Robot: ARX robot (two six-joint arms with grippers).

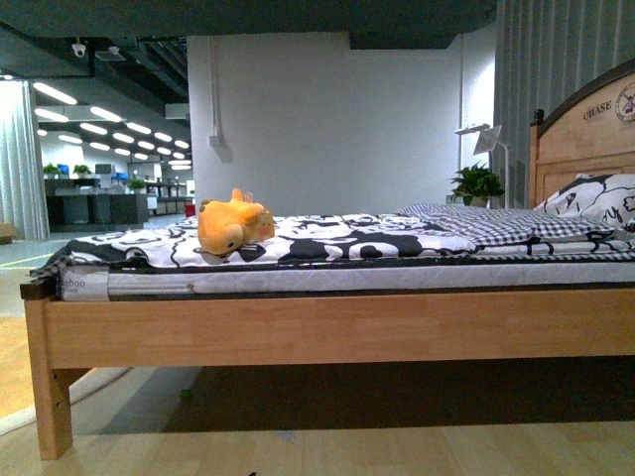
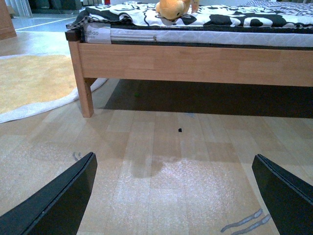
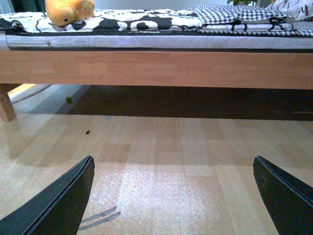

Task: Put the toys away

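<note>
The bed [image 1: 337, 327] fills the front view, and its wooden side rail stands between the robot and the toy. That rail is the first hazard: both arms sit low over the floor [image 2: 161, 147], so a straight reach forward would probably drive them into the frame or the mattress edge before they clear it. They would need to rise first.

The yellow rug [image 2: 29, 83] lies by the bed's corner leg, and its raised border could snag the base if the robot shifts that way.

The black-and-white bedspread [image 1: 327, 243] is loose fabric. A low or deep pinch risks gathering the cloth with the toy and dragging the cover off the mattress.

The plush toy [image 1: 230, 226] lies on top of the bedspread near the foot end of the bed, close to the side facing the robot and well apart from both arms. It is soft and rounded, so a shallow pinch may slip off the fuzz, and a nudge could roll it further across the bed. Something pale sits just beside it, too small to tell what, and it could be caught in the same grasp.

The left fingers [image 2: 58, 205] and the right fingers [image 3: 54, 205] are both spread wide and hold nothing.

No bin or box shows in any view, so the drop place is a guess from here.
</note>
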